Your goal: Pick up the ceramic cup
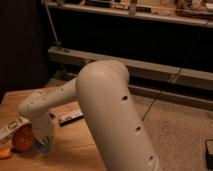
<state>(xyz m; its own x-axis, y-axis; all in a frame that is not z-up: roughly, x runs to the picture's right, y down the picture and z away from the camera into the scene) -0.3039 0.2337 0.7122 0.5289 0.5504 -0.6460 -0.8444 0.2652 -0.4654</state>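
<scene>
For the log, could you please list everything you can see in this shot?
table: one, light wood, lower left.
bowl: one, orange, at the table's left edge, beside the arm's end.
cup: one, light blue, only a sliver showing below the arm's end, right of the bowl.
flat piece: one, dark, lying on the table behind the arm.
packet: one, white, at the far left, above the bowl.
small orange item: one, at the lower left edge; what it is cannot be told.
shelf rails: pale, across the dark background.
floor: speckled grey, right.
cable: one, dark, slanting down to the floor.
arm: one, white, filling the centre.
hand: one, white, low over the cup, largely hidden.
</scene>
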